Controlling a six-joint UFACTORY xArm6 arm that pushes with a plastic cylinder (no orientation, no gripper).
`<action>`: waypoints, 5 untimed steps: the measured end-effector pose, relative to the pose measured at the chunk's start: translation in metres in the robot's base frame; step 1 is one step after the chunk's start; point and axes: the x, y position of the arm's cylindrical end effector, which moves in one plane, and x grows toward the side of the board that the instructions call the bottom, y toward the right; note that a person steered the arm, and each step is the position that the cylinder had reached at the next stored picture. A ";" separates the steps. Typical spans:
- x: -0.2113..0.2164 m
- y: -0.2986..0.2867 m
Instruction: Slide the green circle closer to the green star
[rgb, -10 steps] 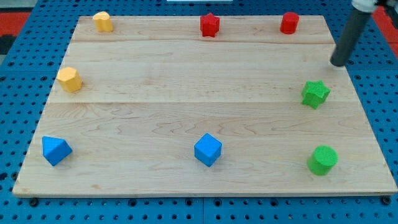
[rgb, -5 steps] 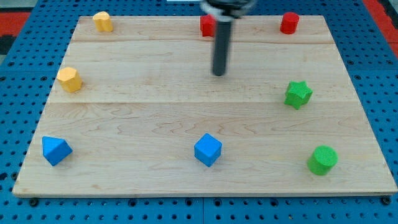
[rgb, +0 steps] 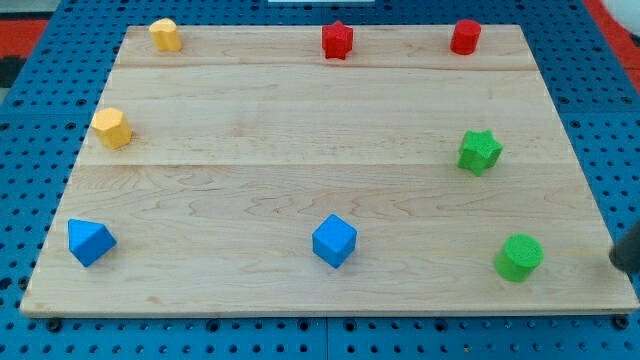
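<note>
My tip shows only as a dark sliver at the view's right edge, just off the wooden board, to the right of the green circle and apart from it; I have no jaws, only a plain rod holding nothing. The green circle sits near the board's bottom right corner, with the green star above it and slightly left, well apart. Also on the board are 2 blue blocks, a blue cube and a blue wedge-like block, 2 yellow blocks, a red star and a red cylinder.
</note>
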 end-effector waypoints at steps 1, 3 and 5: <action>0.024 -0.058; -0.005 -0.081; -0.023 -0.163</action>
